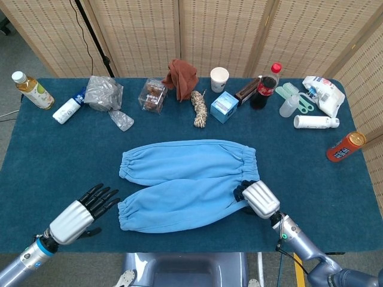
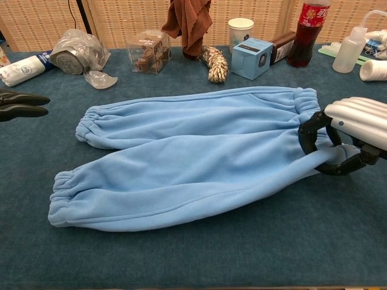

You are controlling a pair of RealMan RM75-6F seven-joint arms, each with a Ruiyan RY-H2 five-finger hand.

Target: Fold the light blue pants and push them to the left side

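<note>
The light blue pants (image 1: 185,179) lie flat mid-table, waistband to the right and both cuffs to the left; in the chest view the pants (image 2: 193,157) fill the middle. My right hand (image 1: 257,199) grips the near corner of the waistband. In the chest view the right hand (image 2: 344,136) has its fingers (image 2: 307,138) and thumb curled around a raised fold of the fabric. My left hand (image 1: 84,212) hovers just left of the near cuff, holding nothing, fingers apart and pointing at the cuff. Only its dark fingertips (image 2: 21,104) show in the chest view.
Along the far edge stand a tea bottle (image 1: 33,89), a white bottle (image 1: 67,109), crumpled plastic (image 1: 103,94), a clear snack box (image 1: 152,95), a brown cloth (image 1: 181,76), a rope (image 1: 199,109), a paper cup (image 1: 219,79), a blue box (image 1: 224,106) and a cola bottle (image 1: 265,88). An orange can (image 1: 345,146) stands far right.
</note>
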